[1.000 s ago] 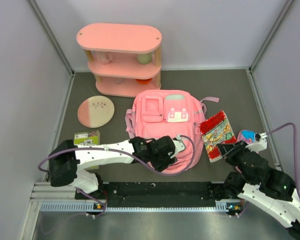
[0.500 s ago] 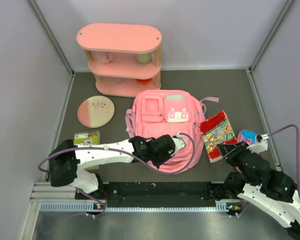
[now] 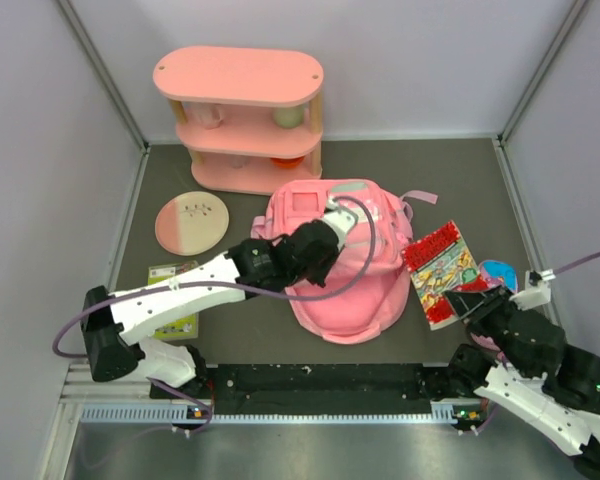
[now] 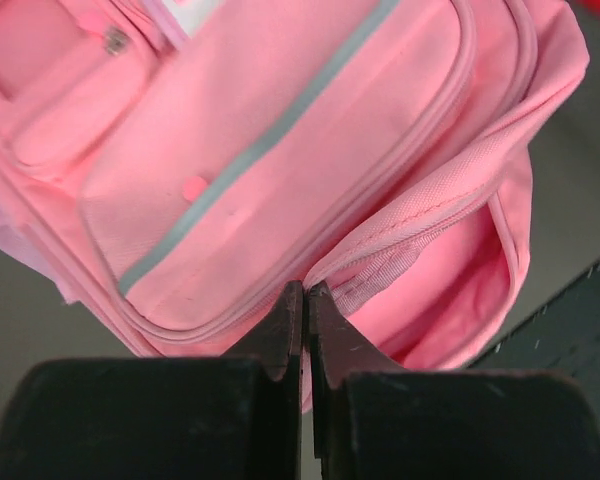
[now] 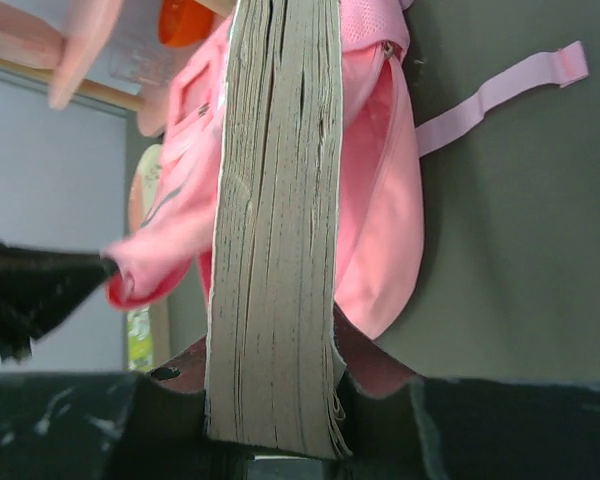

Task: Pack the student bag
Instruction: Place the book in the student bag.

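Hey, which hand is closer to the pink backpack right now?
Left. The left hand is shut on the backpack at its opening edge; the right hand grips a book off to the backpack's right, not touching it.

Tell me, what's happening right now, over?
Left gripper shut on rim of pink backpack, holding it up. Right gripper shut on comic book. Nothing between them.

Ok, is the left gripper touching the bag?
Touching. The left wrist view shows the left gripper shut, its tips pinching the stitched edge of the bag at its opening.
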Controlling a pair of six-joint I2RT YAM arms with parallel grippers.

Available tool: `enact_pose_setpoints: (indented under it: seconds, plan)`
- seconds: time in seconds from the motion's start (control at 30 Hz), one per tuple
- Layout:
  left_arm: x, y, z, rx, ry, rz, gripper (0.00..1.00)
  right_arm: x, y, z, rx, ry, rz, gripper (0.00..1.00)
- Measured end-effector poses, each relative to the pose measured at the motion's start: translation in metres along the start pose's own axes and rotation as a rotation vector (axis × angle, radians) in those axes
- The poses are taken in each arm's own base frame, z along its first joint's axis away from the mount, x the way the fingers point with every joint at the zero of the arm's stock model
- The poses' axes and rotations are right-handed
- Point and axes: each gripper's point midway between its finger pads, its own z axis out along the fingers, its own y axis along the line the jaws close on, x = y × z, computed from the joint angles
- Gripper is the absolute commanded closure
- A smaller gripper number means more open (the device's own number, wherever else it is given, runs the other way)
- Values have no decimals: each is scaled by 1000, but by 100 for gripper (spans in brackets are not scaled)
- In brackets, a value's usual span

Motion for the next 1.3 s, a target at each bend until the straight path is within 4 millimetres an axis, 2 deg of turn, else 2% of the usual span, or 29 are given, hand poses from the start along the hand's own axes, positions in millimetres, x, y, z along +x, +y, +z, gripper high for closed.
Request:
enact_pose_setpoints:
  seconds: [0.1, 0.27, 0.37, 0.43, 0.57, 0.73, 0.8, 0.93, 1.2, 1.3]
  plan:
    - [-45, 27, -11, -49, -98, -123, 100, -14, 12, -16, -48, -3, 23, 100]
    - [-92, 57, -30, -93, -210, -233, 100, -30, 34, -43, -152, 19, 68, 100]
    - [-111, 59, -39, -95, -251, -250, 100, -21, 39, -49, -186, 77, 71, 100]
    - [-119, 59, -39, -93, -263, -258, 100, -8, 42, -51, -203, 145, 74, 100]
    - [-118, 56, -33, -87, -247, -271, 100, 28, 43, -44, -210, 286, 89, 100]
    - [-117, 49, -31, -51, -239, -278, 100, 83, 35, -11, -166, 412, 143, 100]
    - [-115, 47, -30, -41, -235, -283, 100, 97, 32, 3, -152, 424, 170, 100]
    - [-109, 41, -26, -12, -216, -286, 100, 108, 40, 25, -192, 400, 234, 100]
    - [-99, 36, -26, 22, -217, -304, 100, 110, 72, 65, -227, 329, 319, 100]
    - [-97, 34, -27, 33, -221, -311, 100, 114, 77, 84, -230, 292, 366, 100]
